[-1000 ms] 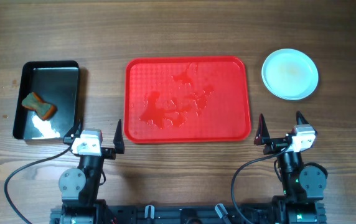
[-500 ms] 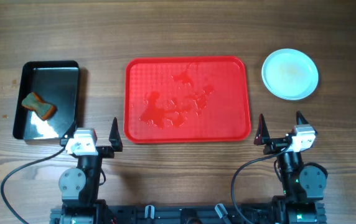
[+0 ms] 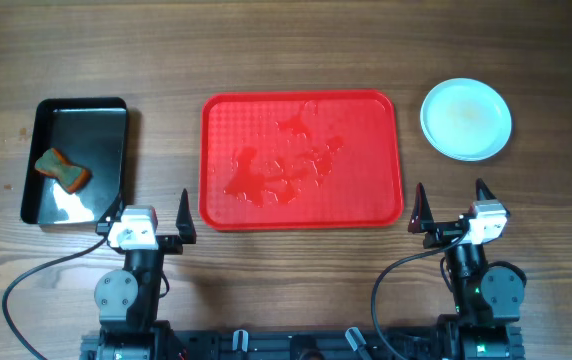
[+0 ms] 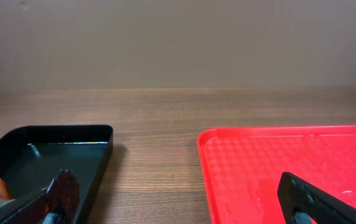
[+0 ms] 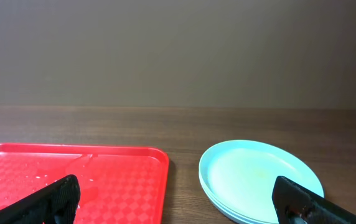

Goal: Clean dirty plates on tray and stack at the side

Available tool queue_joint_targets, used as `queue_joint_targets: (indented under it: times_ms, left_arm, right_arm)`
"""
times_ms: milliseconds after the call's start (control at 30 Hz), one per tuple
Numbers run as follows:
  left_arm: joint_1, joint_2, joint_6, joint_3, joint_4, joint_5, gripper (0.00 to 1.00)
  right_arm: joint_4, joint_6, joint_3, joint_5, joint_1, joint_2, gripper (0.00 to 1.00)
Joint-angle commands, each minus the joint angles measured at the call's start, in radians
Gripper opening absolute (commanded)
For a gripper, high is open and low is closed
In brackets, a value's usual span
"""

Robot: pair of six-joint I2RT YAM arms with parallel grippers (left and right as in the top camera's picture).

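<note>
The red tray point(image 3: 301, 160) lies mid-table, wet with puddles and bare of plates; its corner shows in the left wrist view point(image 4: 290, 162) and the right wrist view point(image 5: 72, 177). The pale mint plates point(image 3: 466, 119) sit stacked on the wood right of the tray, also in the right wrist view point(image 5: 259, 180). My left gripper point(image 3: 152, 212) stands open near the tray's front left corner, nothing between its fingers point(image 4: 302, 199). My right gripper point(image 3: 451, 200) stands open in front of the stack, holding nothing; its fingers point(image 5: 60, 196) straddle the gap between tray and plates.
A glossy black tray point(image 3: 74, 160) at the left holds an orange-brown sponge point(image 3: 62, 170) and some water; its edge shows in the left wrist view point(image 4: 53, 152). Bare wood separates the two trays. Cables run from both arm bases at the front edge.
The left gripper shifted slightly to the left and turned a little between one second ago and half a second ago. The right arm, tray and plates have stayed put.
</note>
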Motion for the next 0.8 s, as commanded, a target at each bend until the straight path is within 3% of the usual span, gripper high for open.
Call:
queue_joint_targets:
  times_ms: [0, 767]
  left_arm:
    - [0.005, -0.011, 0.039, -0.006, -0.003, -0.021, 1.00]
    - [0.005, -0.011, 0.038, -0.006, 0.001, 0.000, 1.00]
  right_arm:
    - [0.002, -0.012, -0.001, 0.014, -0.004, -0.007, 1.00]
    - [0.002, -0.013, -0.001, 0.014, -0.004, -0.007, 1.00]
